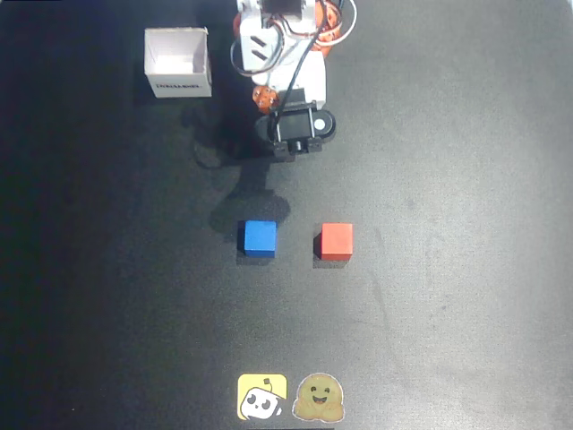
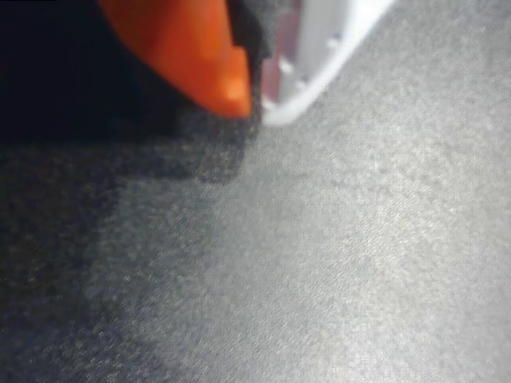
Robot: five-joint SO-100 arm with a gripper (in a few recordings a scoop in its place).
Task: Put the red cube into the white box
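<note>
Table (image 1: 466,296) is lying dark under everything. Arm (image 1: 282,54) is folding at the top edge, its gripper (image 2: 257,102) pressed together, tips touching. Box (image 1: 178,63) is sitting left of the arm. Red cube (image 1: 337,241) is resting mid-table, near the blue cube (image 1: 260,237).

Desk (image 1: 466,179): dark, matte, slightly speckled surface; in wrist view grey, grainy, blurred, shadowed at picture left. On it, overhead view: white box (image 1: 178,63), open top, dark lettering on side, picture-left of fingers (image 1: 285,143) and a little above them. Blue cube (image 1: 260,238) below fingers in picture, well apart. Red cube (image 1: 337,241) below and picture-right of fingers, beside blue cube, not touching. Two flat stickers, probably, at bottom edge: yellow one (image 1: 262,398), tan smiling one (image 1: 320,399), farthest from fingers.
</note>
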